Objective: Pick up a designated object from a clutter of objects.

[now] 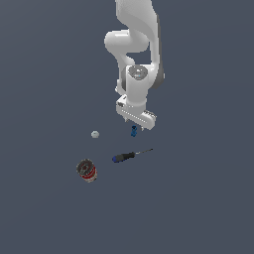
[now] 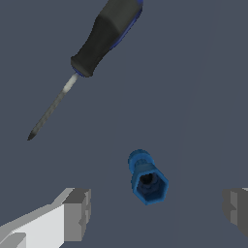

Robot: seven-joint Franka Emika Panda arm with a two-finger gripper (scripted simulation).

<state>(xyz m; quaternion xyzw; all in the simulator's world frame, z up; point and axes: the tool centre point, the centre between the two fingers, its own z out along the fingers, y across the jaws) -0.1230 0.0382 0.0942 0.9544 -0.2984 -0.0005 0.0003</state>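
Note:
The blue knobbly piece (image 1: 134, 131) lies on the grey floor just below my gripper (image 1: 137, 120) in the exterior view. In the wrist view the piece (image 2: 147, 178) shows a hexagonal end with a dark hole and sits between my two grey fingertips (image 2: 77, 213), which stand wide apart, so the gripper (image 2: 157, 210) is open and empty. The blue-and-black-handled screwdriver (image 1: 130, 155) lies a little beyond the piece, also seen in the wrist view (image 2: 92, 53). The white ball (image 1: 95, 134) and the dark can with a red band (image 1: 87, 170) lie toward the exterior view's left.
The floor (image 1: 198, 198) is a plain dark grey surface. The white arm (image 1: 136, 44) rises above the gripper toward the top of the exterior view.

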